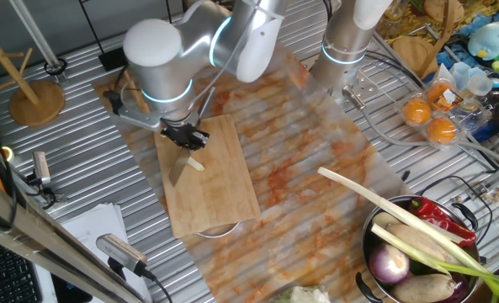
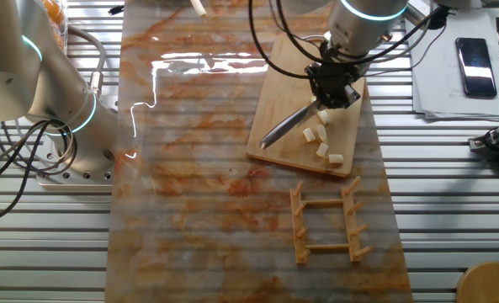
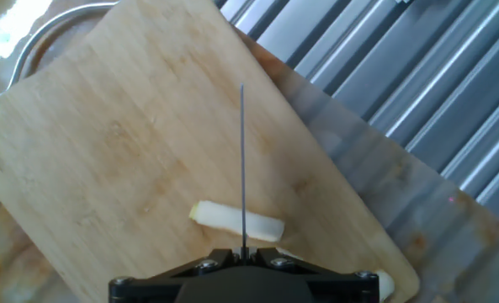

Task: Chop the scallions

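A bamboo cutting board (image 1: pixel 224 198) lies on the orange-streaked mat. My gripper (image 1: pixel 184 135) hangs over its far end, shut on a knife handle. The blade (image 2: pixel 287 126) slants down to the board. In the hand view the blade (image 3: pixel 241 160) shows edge-on, crossing above a short cream scallion stalk (image 3: pixel 228 220) near the gripper (image 3: pixel 243 257). Another scallion chunk (image 3: pixel 384 284) lies at the board's edge (image 3: pixel 131 143). The other fixed view shows several cut scallion chunks (image 2: pixel 322 151) on the board (image 2: pixel 287 84) beside the gripper (image 2: pixel 333 88).
A metal bowl (image 1: pixel 375 252) at the front right holds a purple onion (image 1: pixel 390 265), a long leafy stalk (image 1: pixel 384 206) and a red pepper (image 1: pixel 438 215). A second arm's base (image 2: pixel 64 109) stands beside the mat. A wooden rack (image 2: pixel 326 220) lies near the board.
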Motion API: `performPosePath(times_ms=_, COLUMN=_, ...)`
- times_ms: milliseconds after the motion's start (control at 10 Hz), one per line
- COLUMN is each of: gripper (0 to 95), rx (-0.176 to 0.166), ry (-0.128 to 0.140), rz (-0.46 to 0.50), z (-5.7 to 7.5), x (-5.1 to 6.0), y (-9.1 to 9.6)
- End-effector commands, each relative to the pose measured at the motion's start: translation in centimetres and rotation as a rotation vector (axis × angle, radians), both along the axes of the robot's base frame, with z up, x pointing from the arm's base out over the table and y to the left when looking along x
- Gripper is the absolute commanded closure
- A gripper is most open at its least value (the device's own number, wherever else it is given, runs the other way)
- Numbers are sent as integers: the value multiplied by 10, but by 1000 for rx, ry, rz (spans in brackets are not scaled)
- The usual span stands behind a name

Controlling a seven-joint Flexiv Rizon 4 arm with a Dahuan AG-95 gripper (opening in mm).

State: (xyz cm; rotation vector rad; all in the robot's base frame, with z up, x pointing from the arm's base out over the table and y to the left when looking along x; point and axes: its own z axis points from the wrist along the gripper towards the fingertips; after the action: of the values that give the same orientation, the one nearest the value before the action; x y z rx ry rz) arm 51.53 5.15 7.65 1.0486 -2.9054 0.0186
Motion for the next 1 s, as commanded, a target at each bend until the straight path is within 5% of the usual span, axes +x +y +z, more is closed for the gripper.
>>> performPosePath(times_ms=100, gripper=950, rx=-7, ry=-2, rz=-7, z=-3, x=2, y=-1)
performPosePath(times_ms=1000, gripper=950, rx=-3, ry=-10, rz=-22, z=-15, x=8, y=-7)
